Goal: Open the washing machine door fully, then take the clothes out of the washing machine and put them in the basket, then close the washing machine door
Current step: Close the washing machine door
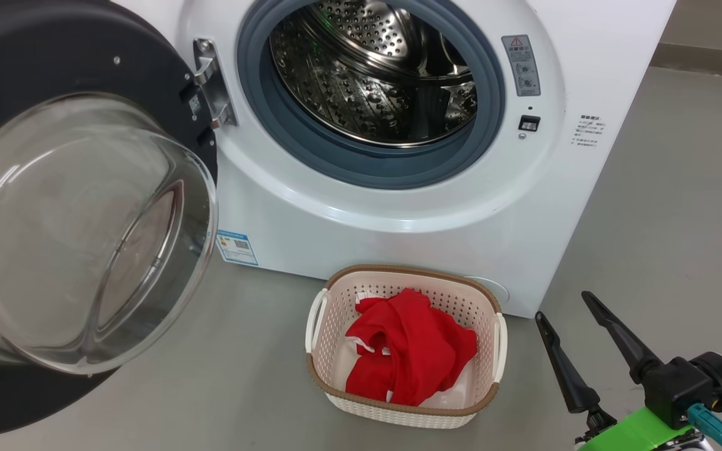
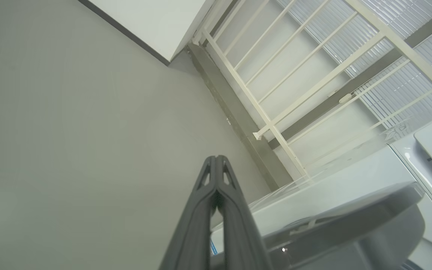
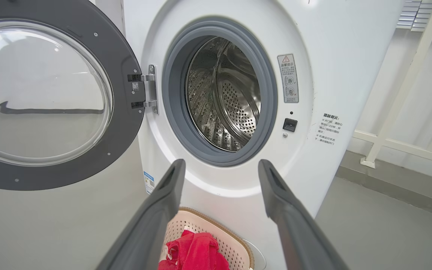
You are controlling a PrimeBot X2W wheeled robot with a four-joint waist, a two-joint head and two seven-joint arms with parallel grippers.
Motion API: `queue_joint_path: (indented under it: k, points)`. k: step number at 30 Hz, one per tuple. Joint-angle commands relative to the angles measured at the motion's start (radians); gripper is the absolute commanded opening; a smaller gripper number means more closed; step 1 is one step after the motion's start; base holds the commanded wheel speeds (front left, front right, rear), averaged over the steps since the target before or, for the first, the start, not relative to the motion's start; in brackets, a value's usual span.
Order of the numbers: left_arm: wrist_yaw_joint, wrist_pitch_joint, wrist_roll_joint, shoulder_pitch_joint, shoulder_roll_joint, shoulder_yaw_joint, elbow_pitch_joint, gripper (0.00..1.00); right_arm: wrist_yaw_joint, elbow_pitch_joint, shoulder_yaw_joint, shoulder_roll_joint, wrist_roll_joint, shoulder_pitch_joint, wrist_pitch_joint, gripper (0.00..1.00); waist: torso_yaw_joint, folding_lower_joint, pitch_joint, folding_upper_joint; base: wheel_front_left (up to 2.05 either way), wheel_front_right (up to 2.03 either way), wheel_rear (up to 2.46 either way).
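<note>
On the grey floor (image 1: pixel 680 207) I see the red garment (image 1: pixel 408 351) in the cream basket (image 1: pixel 411 270). The washing machine door (image 1: pixel 54 62) is open, the right gripper (image 1: pixel 563 305) spread, the left gripper (image 2: pixel 216 158) pressed together.

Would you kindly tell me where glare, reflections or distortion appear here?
Head view: white glare streaks on the washing machine door glass, glints in the drum. Left wrist view: hazy, the railing fans out. Right wrist view: pale sheen across the door glass.

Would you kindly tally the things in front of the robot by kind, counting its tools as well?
Washing machine: 1
Washing machine door: 1
Basket: 1
Red clothes: 1
Tools: 2 (left tool shut, right tool open)
Total: 6
</note>
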Motion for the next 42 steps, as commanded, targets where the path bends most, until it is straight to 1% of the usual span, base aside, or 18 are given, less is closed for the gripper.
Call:
queue_joint_path:
  k: [1,4,9,13,17,23,24,25,30,31,42]
  points:
    - [-0.016,0.027,-0.016,-0.022,0.064,0.019,-0.016,0.0,0.005,-0.024,0.023,-0.018,0.008,-0.035,-0.006,1.0,0.0,0.0,0.002,0.0,0.0,0.0,0.0]
    - [-0.043,0.069,-0.023,-0.008,0.068,0.004,-0.016,0.0,0.005,-0.023,0.024,-0.019,0.008,-0.035,-0.006,1.0,-0.001,0.0,0.004,0.0,0.0,0.0,0.0]
    - [-0.079,0.142,-0.054,0.019,0.058,-0.004,-0.039,0.0,0.005,-0.021,0.027,-0.018,0.01,-0.037,-0.006,1.0,-0.003,0.0,0.005,0.0,0.0,0.0,0.0]
    - [-0.103,0.201,-0.087,0.051,0.04,-0.002,-0.085,0.0,0.005,-0.021,0.028,-0.015,0.011,-0.036,-0.006,1.0,-0.004,0.0,0.005,0.0,0.0,0.0,0.0]
    - [-0.115,0.251,-0.12,0.095,0.014,0.006,-0.153,0.0,0.005,-0.021,0.027,-0.011,0.011,-0.035,-0.006,1.0,-0.005,0.0,0.008,0.0,0.0,0.0,0.0]
    - [-0.111,0.312,-0.183,0.157,-0.052,0.028,-0.278,0.0,0.005,-0.019,0.023,-0.008,0.012,-0.034,-0.006,1.0,0.001,0.0,0.011,0.0,0.0,0.0,0.0]
    - [-0.111,0.312,-0.183,0.157,-0.052,0.028,-0.278,0.0,0.005,-0.019,0.023,-0.008,0.012,-0.034,-0.006,1.0,0.001,0.0,0.011,0.0,0.0,0.0,0.0]
    - [-0.109,0.323,-0.195,0.166,-0.064,0.032,-0.301,0.0,0.005,-0.019,0.023,-0.008,0.012,-0.033,-0.006,1.0,0.002,0.0,0.011,0.0,0.0,0.0,0.0]
    - [-0.088,0.376,-0.249,0.206,-0.12,0.047,-0.415,0.0,0.005,-0.018,0.022,-0.007,0.013,-0.034,-0.006,1.0,0.008,0.0,0.009,0.0,0.0,0.0,0.0]
    - [-0.078,0.395,-0.264,0.223,-0.139,0.05,-0.46,0.0,0.005,-0.018,0.021,-0.007,0.013,-0.034,-0.006,1.0,0.01,0.0,0.008,0.0,0.0,0.0,0.0]
    - [-0.039,0.481,-0.342,0.3,-0.238,0.049,-0.669,0.0,0.005,-0.017,0.024,-0.006,0.013,-0.04,-0.006,1.0,0.009,0.0,0.02,0.0,0.0,0.0,0.0]
